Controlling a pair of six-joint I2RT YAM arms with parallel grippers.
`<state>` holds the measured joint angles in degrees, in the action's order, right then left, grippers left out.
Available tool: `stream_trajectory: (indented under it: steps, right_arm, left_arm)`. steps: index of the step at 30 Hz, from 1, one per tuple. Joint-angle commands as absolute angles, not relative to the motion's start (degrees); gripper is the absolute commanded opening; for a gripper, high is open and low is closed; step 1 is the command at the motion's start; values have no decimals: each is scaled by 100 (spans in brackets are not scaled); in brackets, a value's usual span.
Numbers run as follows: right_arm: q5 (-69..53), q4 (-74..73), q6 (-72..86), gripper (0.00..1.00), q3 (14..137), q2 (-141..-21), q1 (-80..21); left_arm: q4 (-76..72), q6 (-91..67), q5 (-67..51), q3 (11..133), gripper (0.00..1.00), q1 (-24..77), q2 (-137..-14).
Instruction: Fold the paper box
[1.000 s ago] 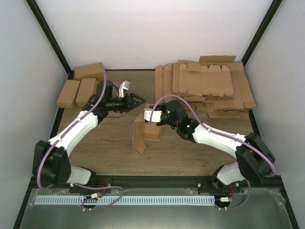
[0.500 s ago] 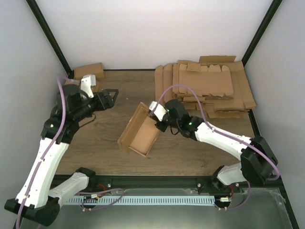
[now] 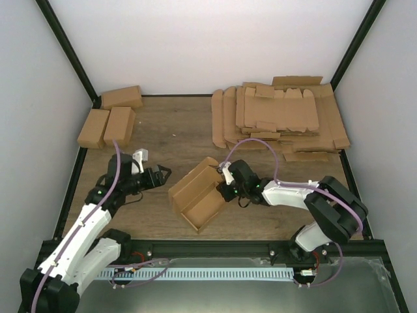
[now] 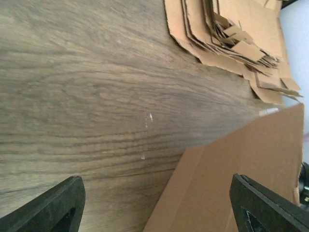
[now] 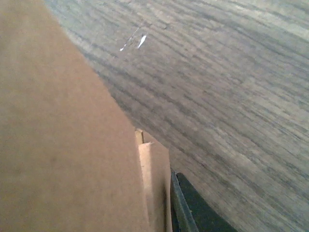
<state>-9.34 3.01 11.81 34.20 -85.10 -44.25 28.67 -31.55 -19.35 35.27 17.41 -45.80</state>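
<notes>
Half-formed paper box; right gripper at its wall, pinch cannot be told; left gripper spread, empty; walls could be sprung flat if released.

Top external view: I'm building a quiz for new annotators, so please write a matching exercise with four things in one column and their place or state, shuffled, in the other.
Things:
1. paper box
2. stack of flat blanks
3. folded cartons
4. left gripper

Place or state:
A. open, nothing between the fingers
B. far right, lying flat
C. in the middle, half-formed with its top open
D. far left, closed up

Pairs: 1-C, 2-B, 3-D, 4-A
</notes>
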Motion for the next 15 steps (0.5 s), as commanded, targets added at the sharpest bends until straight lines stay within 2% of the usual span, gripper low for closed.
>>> stream_trajectory:
  steps: [1, 5, 10, 15]
  right_arm:
    - [-419, 874, 1531, 20, 3403, -8556, -4568]
    - [-202, 903, 1520, 32, 3207, -8253, -4676]
    - [-54, 809, 1626, 41, 2857, -7667, -4720]
    - [-59, 841, 1620, 62, 2452, -6807, -4720]
  left_arm:
    - [1831, -3420, -2549, 3194, 85, 1767, -4330]
    - [1819, -3359, -2634, 3140, 85, 1787, -4384]
    - [1909, -3290, -2620, 3171, 85, 1801, -4320]
    - [1962, -3304, -2734, 3186, 85, 1808, -4255]
